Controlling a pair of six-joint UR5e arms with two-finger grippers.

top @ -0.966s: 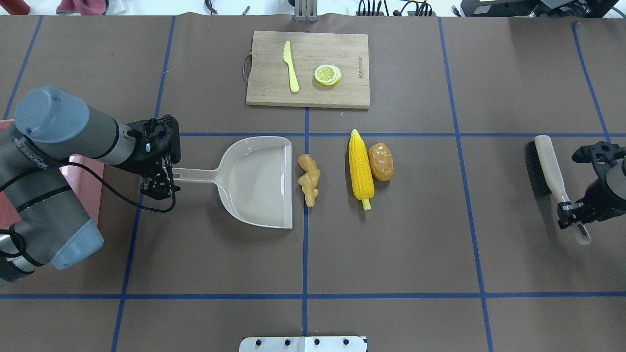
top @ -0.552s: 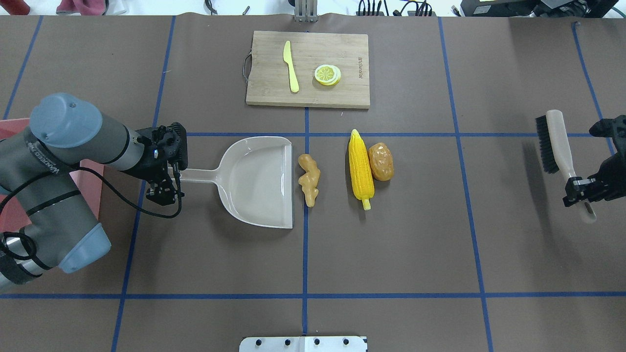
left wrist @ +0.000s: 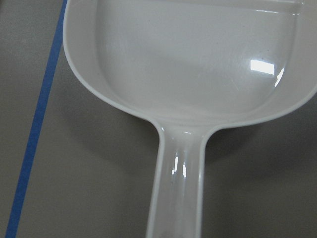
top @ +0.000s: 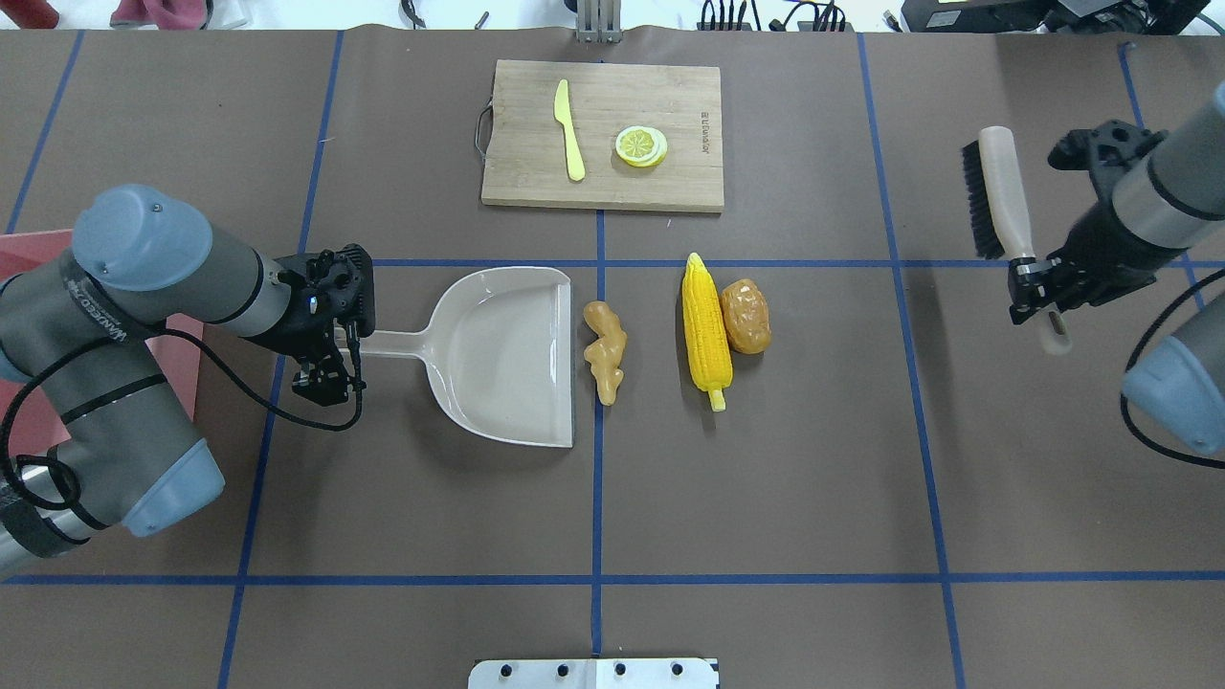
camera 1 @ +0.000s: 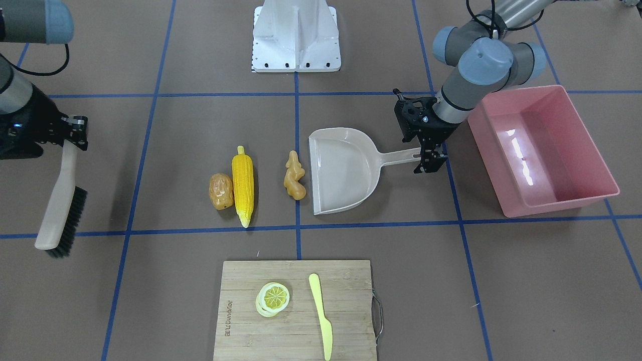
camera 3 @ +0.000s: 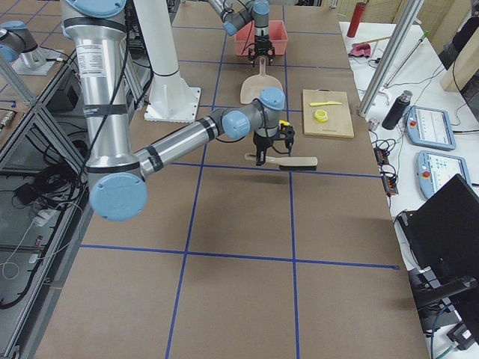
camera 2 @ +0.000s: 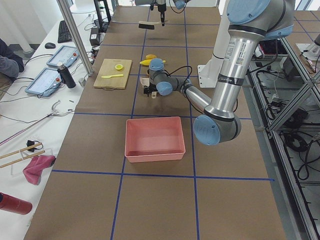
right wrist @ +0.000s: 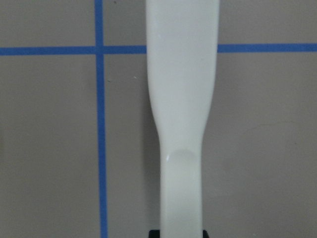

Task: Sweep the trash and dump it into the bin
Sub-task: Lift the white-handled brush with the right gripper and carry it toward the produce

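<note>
Front view: corn, long axis robot-to-board, tapered tip twd board, stalk nub twd robot. Potato touching corn on R-arm side. Ginger parallel to corn, just beside dustpan mouth. Bin past dustpan handle, L-arm side, long axis roughly same way. L gripper jaws spread astride handle end, not clamped.
Overhead: R gripper clenched on brush handle; bristles face trash; bare mat between brush and potato. Board w/ knife, lemon, well apart.
Side views: brush horizontal, off table.
L wrist: dustpan handle centred.
R wrist: brush handle centred.
</note>
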